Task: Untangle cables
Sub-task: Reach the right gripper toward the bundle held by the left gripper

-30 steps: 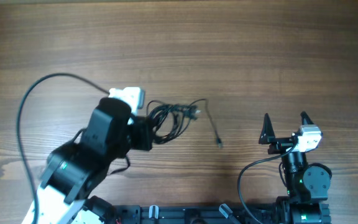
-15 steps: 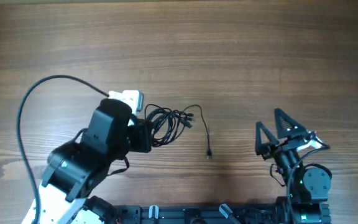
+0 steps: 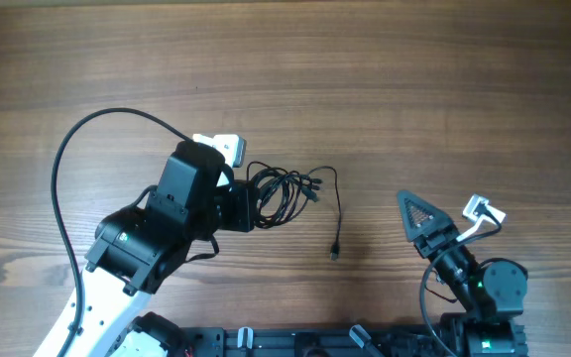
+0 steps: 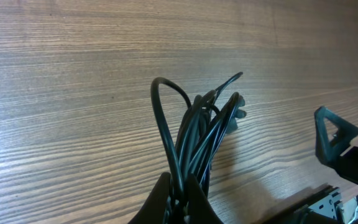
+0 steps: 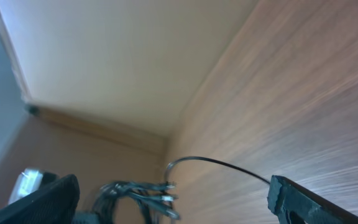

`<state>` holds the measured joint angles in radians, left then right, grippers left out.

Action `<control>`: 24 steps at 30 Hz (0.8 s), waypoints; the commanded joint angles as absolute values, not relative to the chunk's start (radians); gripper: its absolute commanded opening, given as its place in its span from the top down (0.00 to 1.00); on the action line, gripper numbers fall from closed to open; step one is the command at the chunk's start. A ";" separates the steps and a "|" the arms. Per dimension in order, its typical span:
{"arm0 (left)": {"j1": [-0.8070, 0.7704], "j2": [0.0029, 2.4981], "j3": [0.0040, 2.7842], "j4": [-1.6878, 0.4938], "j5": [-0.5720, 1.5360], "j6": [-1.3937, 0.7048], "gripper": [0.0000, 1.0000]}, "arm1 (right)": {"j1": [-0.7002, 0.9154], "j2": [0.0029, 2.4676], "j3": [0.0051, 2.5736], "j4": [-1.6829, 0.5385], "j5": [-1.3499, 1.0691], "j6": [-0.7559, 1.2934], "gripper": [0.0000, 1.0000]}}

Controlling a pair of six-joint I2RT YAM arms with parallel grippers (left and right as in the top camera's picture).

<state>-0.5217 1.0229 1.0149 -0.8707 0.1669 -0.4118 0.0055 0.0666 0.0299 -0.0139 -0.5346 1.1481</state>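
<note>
Overhead view: cables (image 3: 284, 192) hang near the centre above a wooden table (image 3: 385, 79).
Left gripper (image 3: 250, 205): clamped tight on the near edge of the cables. In the left wrist view its fingertips (image 4: 166, 193) pinch several strands together.
Cables: a looped black bundle reaching away from the fingertips over the wood. One loop (image 4: 163, 99) arches up in the wrist view.
Loose strand (image 3: 339, 203): leaves the bundle to the right, then curves down to a small plug (image 3: 334, 254) hanging above the table.
Right gripper (image 3: 419, 212): jaws spread wide, holding nothing, tilted, well apart from bundle and plug.
</note>
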 commanded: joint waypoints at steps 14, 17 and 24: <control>-0.519 1.026 1.029 -0.774 0.462 -0.323 0.96 | 0.003 0.857 0.688 -0.546 -0.813 0.626 0.00; -0.519 1.037 1.029 -0.774 0.490 -0.313 0.96 | 0.004 0.947 0.687 -0.446 -1.076 0.352 0.00; -0.519 1.082 1.029 -0.765 0.550 -0.314 0.96 | 0.029 1.029 0.687 -0.488 -1.187 0.020 0.05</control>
